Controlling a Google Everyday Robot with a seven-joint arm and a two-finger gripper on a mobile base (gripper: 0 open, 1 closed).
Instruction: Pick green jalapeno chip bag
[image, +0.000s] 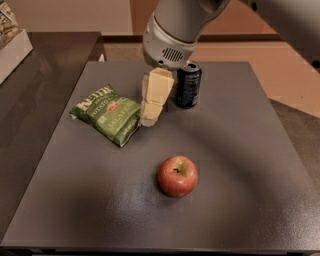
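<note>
The green jalapeno chip bag (107, 114) lies flat on the left half of the dark grey table (240, 150), white lettering up. My gripper (150, 118) hangs from the grey arm and points down, right next to the bag's right edge, well above the table. It holds nothing that I can see.
A dark blue drink can (188, 85) stands upright just right of the gripper. A red apple (177, 175) sits nearer the front, right of centre. A white box (12, 45) stands at the far left on another dark surface.
</note>
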